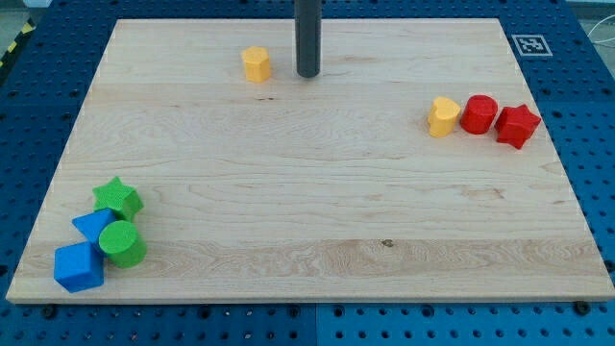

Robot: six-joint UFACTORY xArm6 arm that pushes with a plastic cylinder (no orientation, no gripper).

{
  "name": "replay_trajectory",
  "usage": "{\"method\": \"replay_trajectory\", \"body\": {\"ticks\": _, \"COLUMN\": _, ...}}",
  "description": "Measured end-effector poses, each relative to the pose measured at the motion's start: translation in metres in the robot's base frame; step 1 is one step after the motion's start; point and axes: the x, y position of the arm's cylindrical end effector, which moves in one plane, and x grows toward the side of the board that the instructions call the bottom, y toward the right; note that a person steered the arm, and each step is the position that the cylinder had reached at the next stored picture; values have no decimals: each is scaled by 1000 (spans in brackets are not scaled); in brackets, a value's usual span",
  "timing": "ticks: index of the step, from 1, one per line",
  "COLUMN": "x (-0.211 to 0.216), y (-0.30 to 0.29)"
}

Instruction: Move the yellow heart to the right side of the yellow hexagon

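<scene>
Showing a pale wooden worktop (307, 192) on a blue perforated base (38, 106), with a single dark rod descending from the view's top. The arm carries no fingers, so nothing is clenched or grasped; the rod's tip (307, 74) rests near the top edge, just to the right of the yellow hexagon (256, 64) and apart from it. The yellow heart (443, 116) lies well away, toward the view's right, touching or nearly touching a red cylinder (478, 114), which in turn sits against a red block (517, 126) whose outline is possibly star-like, though the angle makes this hard to confirm. At the bottom left a cluster gathers: a green star (117, 198), a blue triangular block (93, 225), a green cylinder (122, 243) and a blue cube-like block (78, 267), packed closely. A black-and-white marker tag (529, 44) occupies the top right corner.
</scene>
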Motion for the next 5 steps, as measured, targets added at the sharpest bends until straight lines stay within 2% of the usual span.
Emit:
{"method": "replay_trajectory", "body": {"ticks": 1, "x": 81, "y": 29}}
{"method": "replay_trajectory", "body": {"ticks": 2, "x": 126, "y": 99}}
{"method": "replay_trajectory", "body": {"ticks": 3, "x": 138, "y": 183}}
{"method": "replay_trajectory", "body": {"ticks": 4, "x": 129, "y": 203}}
{"method": "replay_trajectory", "body": {"ticks": 5, "x": 115, "y": 197}}
